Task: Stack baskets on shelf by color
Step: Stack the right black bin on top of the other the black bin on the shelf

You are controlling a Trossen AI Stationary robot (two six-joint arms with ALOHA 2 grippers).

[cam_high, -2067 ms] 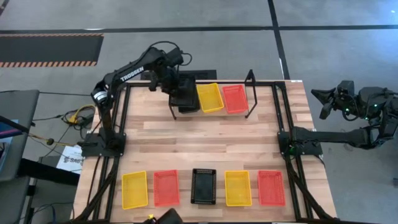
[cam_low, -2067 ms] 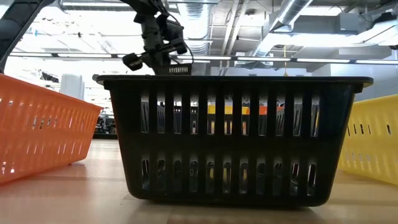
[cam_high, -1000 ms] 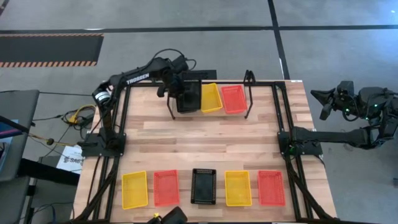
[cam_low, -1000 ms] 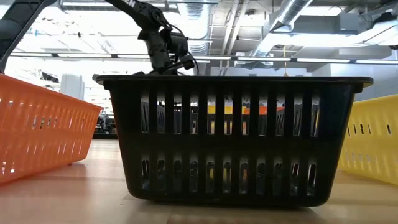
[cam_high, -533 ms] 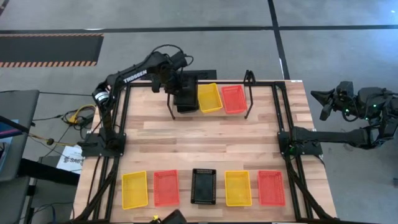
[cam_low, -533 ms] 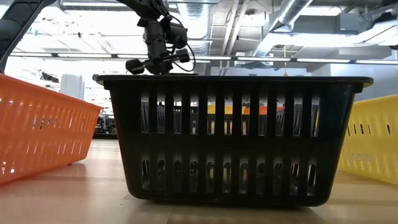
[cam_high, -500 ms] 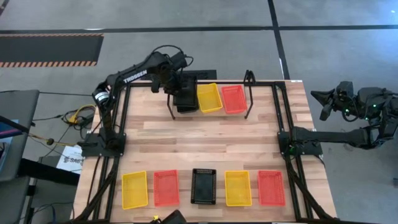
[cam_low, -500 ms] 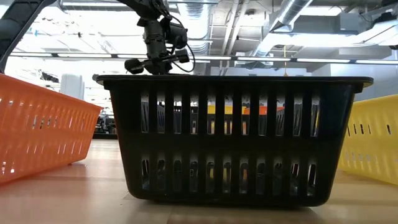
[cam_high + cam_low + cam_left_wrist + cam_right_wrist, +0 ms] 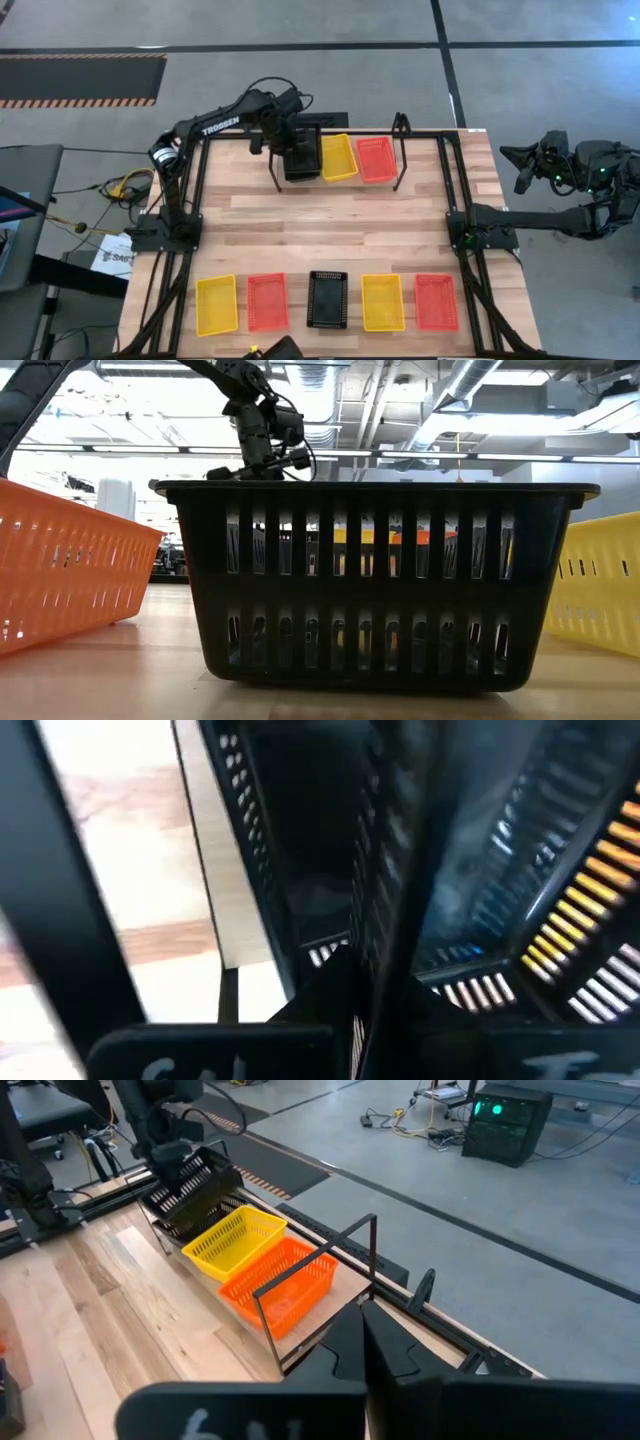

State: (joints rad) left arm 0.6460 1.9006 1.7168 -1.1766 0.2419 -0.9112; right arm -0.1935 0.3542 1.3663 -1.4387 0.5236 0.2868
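Left claw (image 9: 297, 150) is clenched on a black basket (image 9: 190, 1185), held tilted over the shelf (image 9: 399, 128) end, just beside the yellow basket (image 9: 338, 156). Risk: if let go while tilted, the basket may catch the shelf post or land skewed against its yellow neighbour.

Right claw (image 9: 520, 170) waits well off the table (image 9: 330, 225); its grip cannot be told.

Count: three yellow, three red-orange, two black. Five sit in the row far from the left claw.

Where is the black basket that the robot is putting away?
In the high view, the black basket sits at the shelf's left end, beside the yellow basket, under the left gripper.
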